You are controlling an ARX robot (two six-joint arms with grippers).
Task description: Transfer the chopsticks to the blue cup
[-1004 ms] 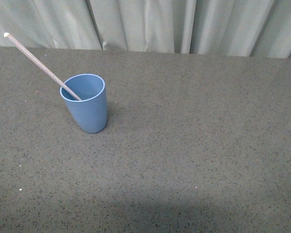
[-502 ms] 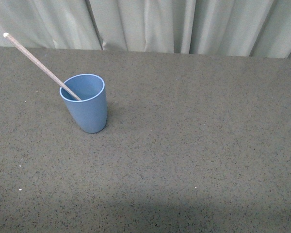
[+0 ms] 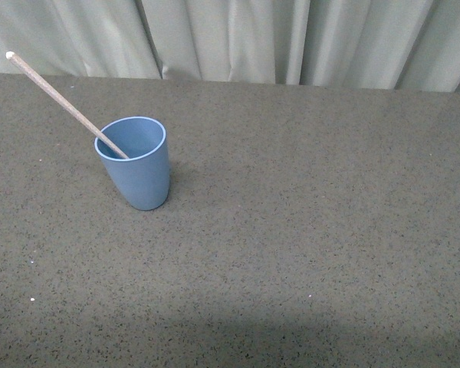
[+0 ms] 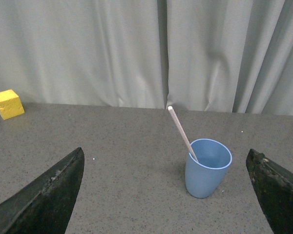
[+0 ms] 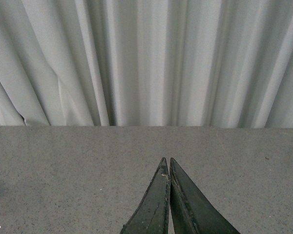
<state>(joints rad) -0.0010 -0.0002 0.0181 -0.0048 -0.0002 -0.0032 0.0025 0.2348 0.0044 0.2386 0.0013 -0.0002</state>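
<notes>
The blue cup (image 3: 134,164) stands upright on the dark speckled table (image 3: 291,230), left of centre in the front view. One thin pale chopstick (image 3: 57,98) stands in it and leans over the rim up to the left. The left wrist view also shows the cup (image 4: 207,167) with the chopstick (image 4: 180,131) in it. My left gripper (image 4: 168,168) is open and empty, its two dark fingers (image 4: 44,204) wide apart, back from the cup. My right gripper (image 5: 166,160) is shut and empty over bare table. Neither arm shows in the front view.
A pale pleated curtain (image 3: 291,38) hangs along the table's far edge. A yellow block (image 4: 7,103) sits at the far edge in the left wrist view, well away from the cup.
</notes>
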